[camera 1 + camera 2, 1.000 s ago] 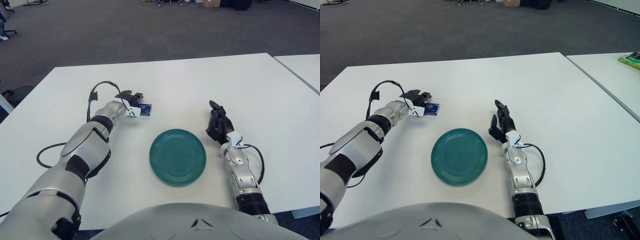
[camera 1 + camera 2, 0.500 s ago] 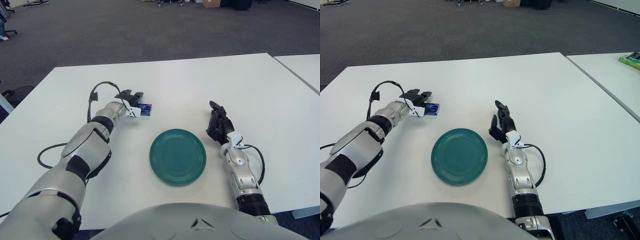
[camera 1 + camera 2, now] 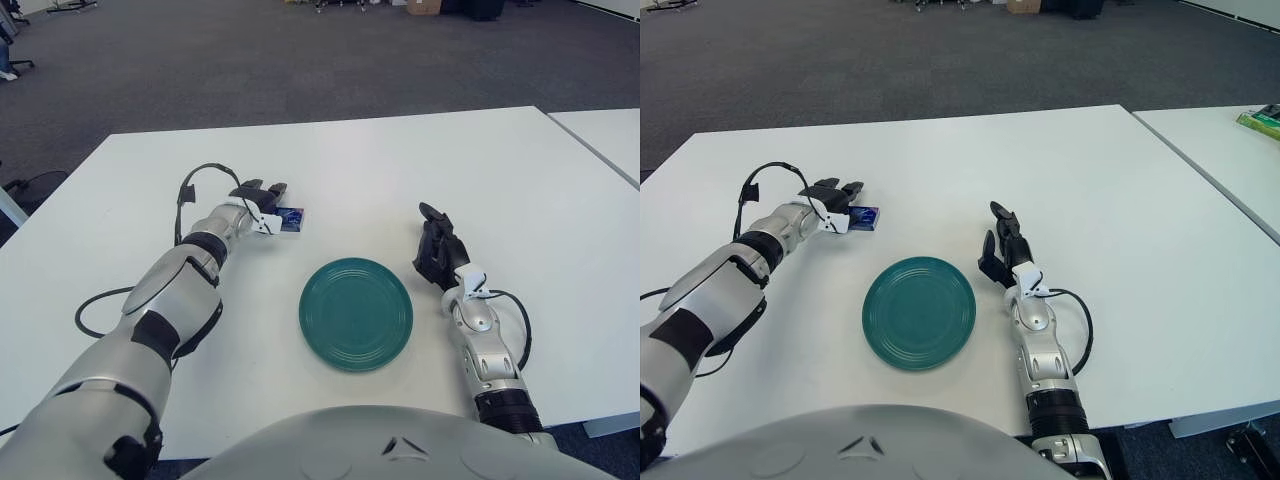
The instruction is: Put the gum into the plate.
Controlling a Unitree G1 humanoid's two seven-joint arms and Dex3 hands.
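Nothing has shifted: left hand [image 3: 262,197] still at the gum [image 3: 291,219], fingers seemingly around it, unlifted; right hand [image 3: 437,250] idle beside plate [image 3: 355,313], fingers relaxed.

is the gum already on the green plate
No, the gum lies on the white table at the left hand, beyond and left of the green plate, which holds nothing.

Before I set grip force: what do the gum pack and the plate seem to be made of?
The gum, at the left hand, looks like a small printed card or foil pack: flat, blue, slightly glossy. Which one is unclear. The plate looks like glazed ceramic or hard plastic: even teal, soft sheen, faint concentric rings.
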